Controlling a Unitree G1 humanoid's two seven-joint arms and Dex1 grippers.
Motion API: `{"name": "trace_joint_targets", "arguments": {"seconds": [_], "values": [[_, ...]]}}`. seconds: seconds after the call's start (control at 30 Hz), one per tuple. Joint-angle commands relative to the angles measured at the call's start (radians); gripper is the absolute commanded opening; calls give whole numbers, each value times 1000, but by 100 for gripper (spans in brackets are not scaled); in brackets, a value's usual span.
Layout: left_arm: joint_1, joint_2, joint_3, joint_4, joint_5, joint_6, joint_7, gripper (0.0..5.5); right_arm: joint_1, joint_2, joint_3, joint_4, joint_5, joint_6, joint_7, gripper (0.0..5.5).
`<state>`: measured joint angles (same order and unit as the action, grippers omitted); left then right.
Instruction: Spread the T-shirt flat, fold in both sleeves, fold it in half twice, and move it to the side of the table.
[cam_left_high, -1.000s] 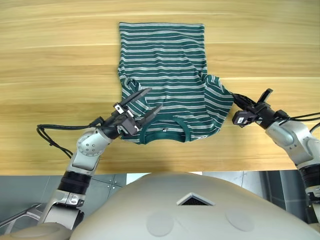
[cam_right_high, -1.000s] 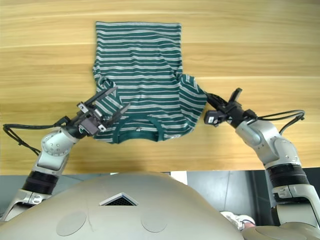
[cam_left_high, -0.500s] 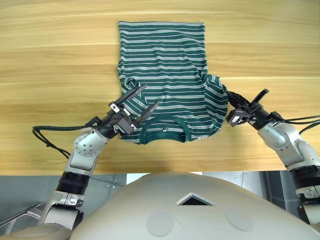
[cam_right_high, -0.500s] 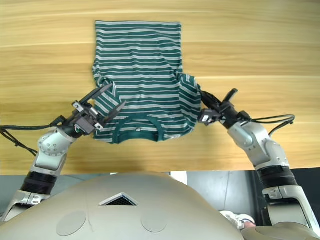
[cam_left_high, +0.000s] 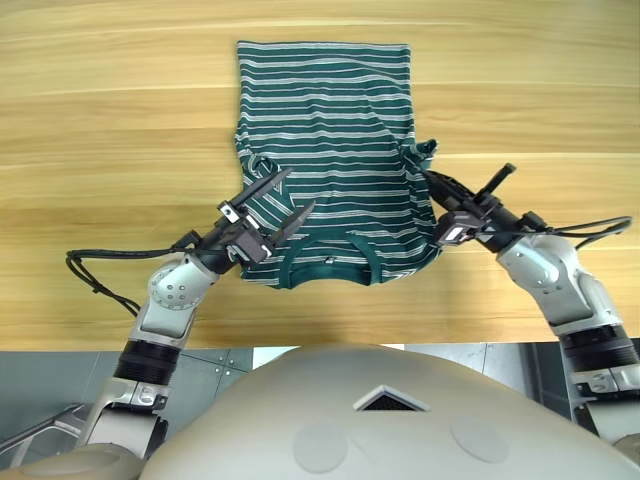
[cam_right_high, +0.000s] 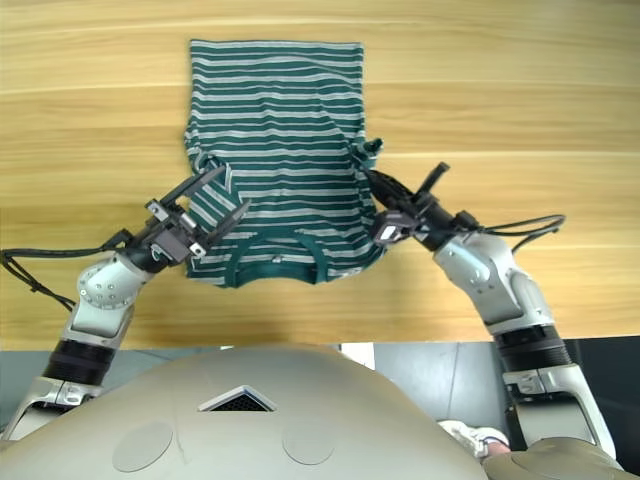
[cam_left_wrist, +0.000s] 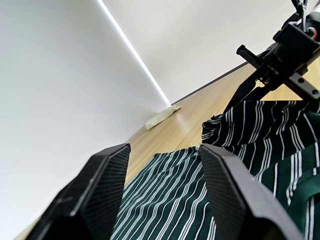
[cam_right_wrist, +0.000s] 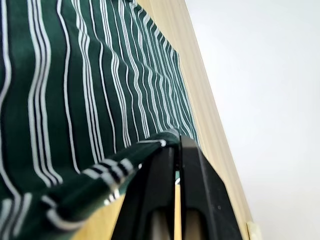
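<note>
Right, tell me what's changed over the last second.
The right gripper, shut on the right sleeve, has carried it toward the robot's left, folding it in over the T-shirt. The left gripper stays open above the left sleeve, barely moved; the shirt's body is unshifted.

1. A dark green fabric T-shirt with thin white stripes (cam_left_high: 325, 120) lies at the middle of the pale wooden table (cam_left_high: 120, 120). Its straight hem (cam_left_high: 322, 45) is at the far end, and its plain green neckband (cam_left_high: 330, 265) is at the near end.
2. The body lies mostly flat.
3. The left sleeve (cam_left_high: 258, 170) is crumpled inward against the body.
4. The right sleeve (cam_left_high: 422, 160) is drawn in over the right edge, bunched and slightly raised.
</note>
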<state>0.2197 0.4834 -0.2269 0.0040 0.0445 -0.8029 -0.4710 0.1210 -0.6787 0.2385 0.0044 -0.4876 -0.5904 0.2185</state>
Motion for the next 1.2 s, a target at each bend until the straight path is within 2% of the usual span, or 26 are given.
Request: {"name": "trace_joint_targets", "arguments": {"seconds": [0.03,0.27,0.3,0.73,0.9,1.13,1.2], "values": [[-11,-4,-11,17,3,-2,-10,261,-27,22,40,-14,7,-11,48,0],[-18,-14,-16,37,2,-8,-11,261,-66,54,89,28,-33,-16,69,0],[-18,-14,-15,39,4,-7,-11,261,-73,52,93,41,-40,-18,70,31],[58,77,115,-15,16,36,7,261,-60,-6,46,80,-49,1,77,249],[157,217,311,-13,43,71,5,261,-86,-32,43,110,-15,-2,124,249],[212,361,393,-15,83,100,-68,261,-204,27,-92,-61,389,-15,161,249],[256,380,358,-40,89,116,-114,261,-204,-4,-134,-61,423,-11,184,249]]}}
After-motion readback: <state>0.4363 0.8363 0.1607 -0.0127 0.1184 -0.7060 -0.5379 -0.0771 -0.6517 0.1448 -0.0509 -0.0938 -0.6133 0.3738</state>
